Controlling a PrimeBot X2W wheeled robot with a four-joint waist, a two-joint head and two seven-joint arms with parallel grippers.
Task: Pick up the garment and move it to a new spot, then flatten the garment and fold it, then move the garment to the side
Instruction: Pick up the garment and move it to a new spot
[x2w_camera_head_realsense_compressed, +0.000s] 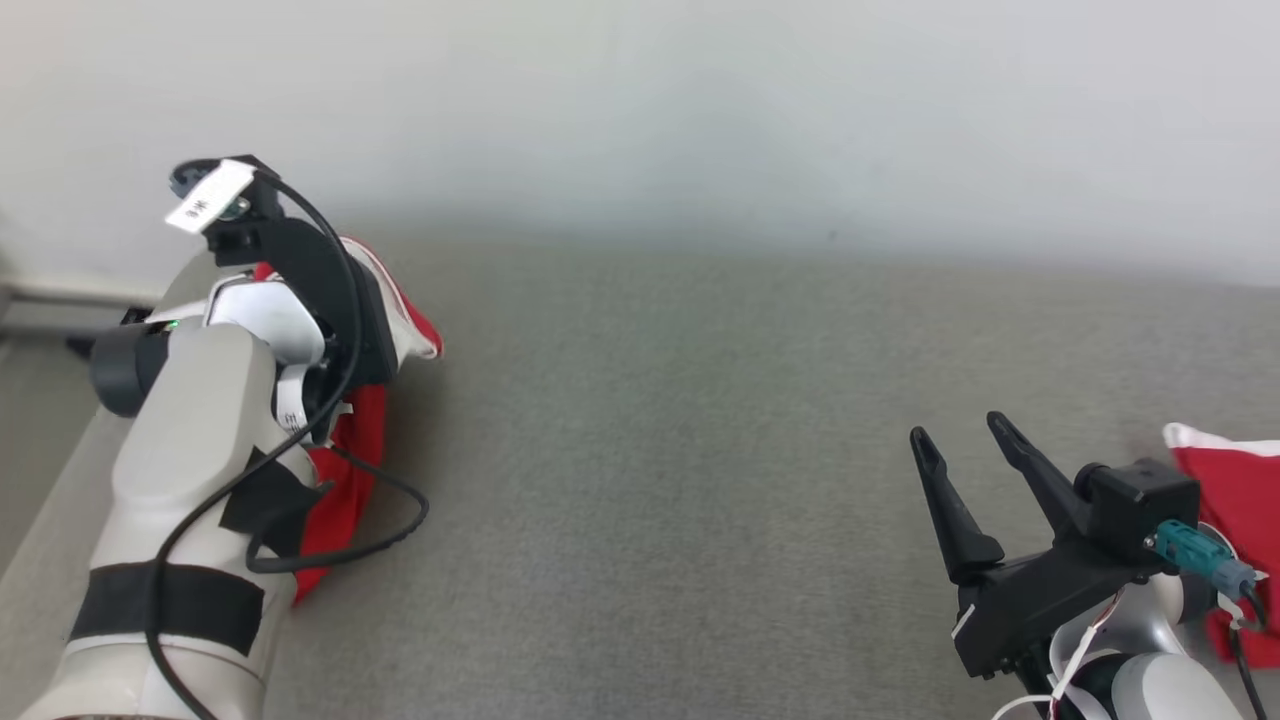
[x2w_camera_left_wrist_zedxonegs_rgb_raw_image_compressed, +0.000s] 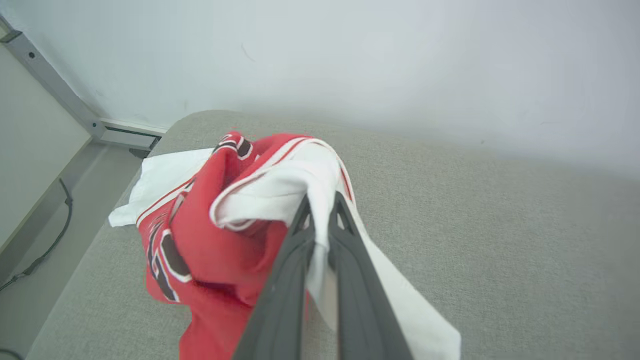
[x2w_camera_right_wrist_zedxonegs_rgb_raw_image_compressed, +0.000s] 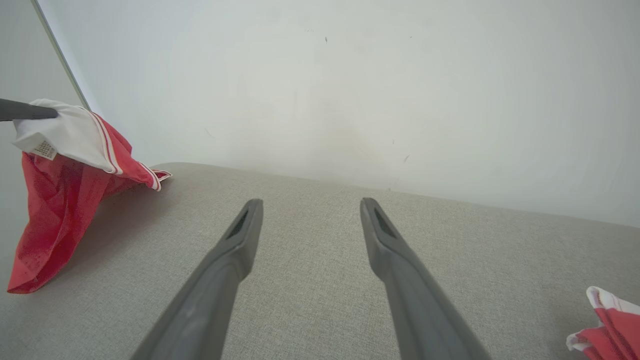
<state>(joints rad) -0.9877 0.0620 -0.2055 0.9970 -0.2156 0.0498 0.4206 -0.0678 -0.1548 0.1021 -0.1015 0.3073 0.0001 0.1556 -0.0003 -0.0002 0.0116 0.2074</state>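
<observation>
Left jaws, garment (x2w_camera_left_wrist_zedxonegs_rgb_raw_image_compressed: 210, 240), grey surface (x2w_camera_left_wrist_zedxonegs_rgb_raw_image_compressed: 500, 250), wall (x2w_camera_left_wrist_zedxonegs_rgb_raw_image_compressed: 400, 60)

the left forearm (x2w_camera_head_realsense_compressed: 200, 420), pale with 2 black bands, reached up and forward at the left. the left gripper (x2w_camera_left_wrist_zedxonegs_rgb_raw_image_compressed: 320, 205) had its 2 fingers pinched tight on a fold of the garment (x2w_camera_left_wrist_zedxonegs_rgb_raw_image_compressed: 215, 240). the right gripper (x2w_camera_head_realsense_compressed: 957, 428) sat low at the right, its 2 fingers spread wide and pointing forward.

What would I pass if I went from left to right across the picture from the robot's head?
Pale left arm → red and white garment hanging beside it → bare grey surface → right gripper, fingers spread → red cloth at the right edge.
</observation>
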